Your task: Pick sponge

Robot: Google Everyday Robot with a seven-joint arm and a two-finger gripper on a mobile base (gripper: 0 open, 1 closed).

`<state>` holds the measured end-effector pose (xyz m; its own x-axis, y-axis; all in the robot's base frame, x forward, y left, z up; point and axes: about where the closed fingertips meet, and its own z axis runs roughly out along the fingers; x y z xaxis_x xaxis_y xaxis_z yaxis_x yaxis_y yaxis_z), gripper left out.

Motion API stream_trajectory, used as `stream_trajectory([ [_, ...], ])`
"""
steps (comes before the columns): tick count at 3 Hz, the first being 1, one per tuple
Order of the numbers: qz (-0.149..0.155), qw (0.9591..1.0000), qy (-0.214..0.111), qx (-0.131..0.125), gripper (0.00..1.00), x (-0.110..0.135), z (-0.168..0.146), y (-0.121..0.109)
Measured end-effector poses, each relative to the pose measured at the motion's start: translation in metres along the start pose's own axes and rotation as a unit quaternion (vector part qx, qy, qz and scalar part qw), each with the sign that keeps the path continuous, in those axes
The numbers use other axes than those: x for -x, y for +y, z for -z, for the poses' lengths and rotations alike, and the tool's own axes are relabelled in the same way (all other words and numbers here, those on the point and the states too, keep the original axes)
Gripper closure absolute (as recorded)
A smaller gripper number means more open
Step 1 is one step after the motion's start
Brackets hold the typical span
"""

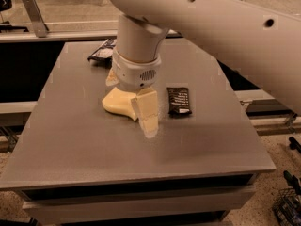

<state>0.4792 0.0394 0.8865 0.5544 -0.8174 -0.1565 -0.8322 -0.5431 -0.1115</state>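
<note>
The pale yellow sponge [115, 103] lies on the grey table [70, 145], a little left of centre, partly hidden under the white wrist. My gripper [130, 96] hangs straight down over it and is open. One pale yellow finger [148, 113] stands at the sponge's front right end. The other finger [111, 78] shows behind the sponge at its far left. The sponge appears to lie between the two fingers; I cannot tell whether they touch it.
A small black snack bar wrapper [179, 100] lies just right of the gripper. A dark crinkled snack bag [102, 52] lies at the table's far left. The big white arm [225, 32] crosses the upper right. A metal rail [56, 34] runs behind the table.
</note>
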Motion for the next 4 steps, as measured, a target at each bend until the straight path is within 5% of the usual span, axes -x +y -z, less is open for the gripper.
stream_trajectory([
  [2,0.039,0.9990,-0.013,-0.016,0.00,0.006,-0.017,-0.026],
  [4,0.023,0.9981,0.012,-0.056,0.00,-0.016,-0.018,-0.029],
])
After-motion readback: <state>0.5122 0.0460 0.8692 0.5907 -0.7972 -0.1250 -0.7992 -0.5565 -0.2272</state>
